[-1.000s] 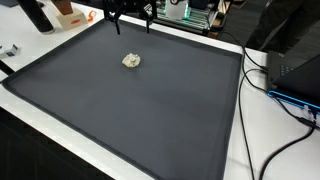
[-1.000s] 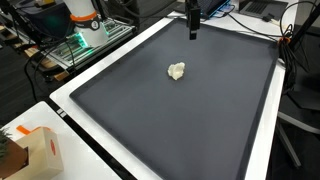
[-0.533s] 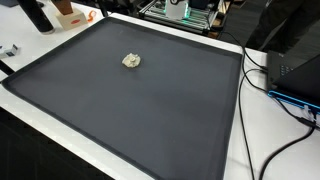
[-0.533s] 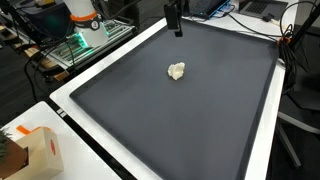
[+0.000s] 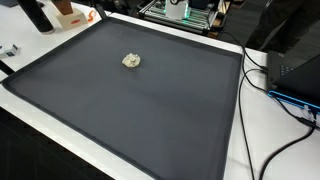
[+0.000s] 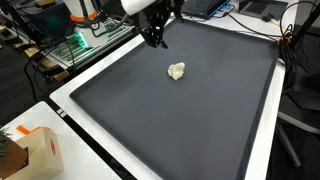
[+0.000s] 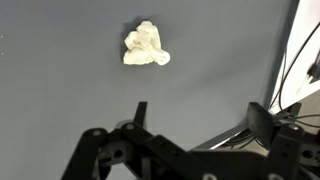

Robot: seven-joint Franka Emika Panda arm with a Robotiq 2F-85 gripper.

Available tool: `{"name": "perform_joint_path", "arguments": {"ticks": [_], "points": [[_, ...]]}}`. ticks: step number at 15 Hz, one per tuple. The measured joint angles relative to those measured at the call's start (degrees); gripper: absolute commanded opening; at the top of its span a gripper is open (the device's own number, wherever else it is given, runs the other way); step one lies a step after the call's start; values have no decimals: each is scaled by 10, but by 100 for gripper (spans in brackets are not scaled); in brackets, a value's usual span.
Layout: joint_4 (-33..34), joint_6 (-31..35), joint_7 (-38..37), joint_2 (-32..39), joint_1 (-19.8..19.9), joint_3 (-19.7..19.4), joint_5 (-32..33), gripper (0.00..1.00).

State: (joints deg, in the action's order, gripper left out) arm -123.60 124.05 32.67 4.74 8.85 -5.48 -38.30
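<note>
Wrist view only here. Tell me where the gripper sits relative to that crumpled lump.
Observer: In an exterior view the gripper hangs raised near one border of the mat, apart from the crumpled lump.
Operator: Name what's off the mat.
Observer: A cardboard box stands on the white table beyond one corner.
Operator: Report something more.
Observer: In an exterior view a black cable runs beside a dark device.
</note>
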Motion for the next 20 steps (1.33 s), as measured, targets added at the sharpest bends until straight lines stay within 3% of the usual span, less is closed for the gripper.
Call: {"name": "perform_joint_path", "arguments": {"ticks": [6,20], "points": [[-10,-33,-4,54,26,-15,-64,100],[31,-71,-110,169,45,-19,-50,100]]}}
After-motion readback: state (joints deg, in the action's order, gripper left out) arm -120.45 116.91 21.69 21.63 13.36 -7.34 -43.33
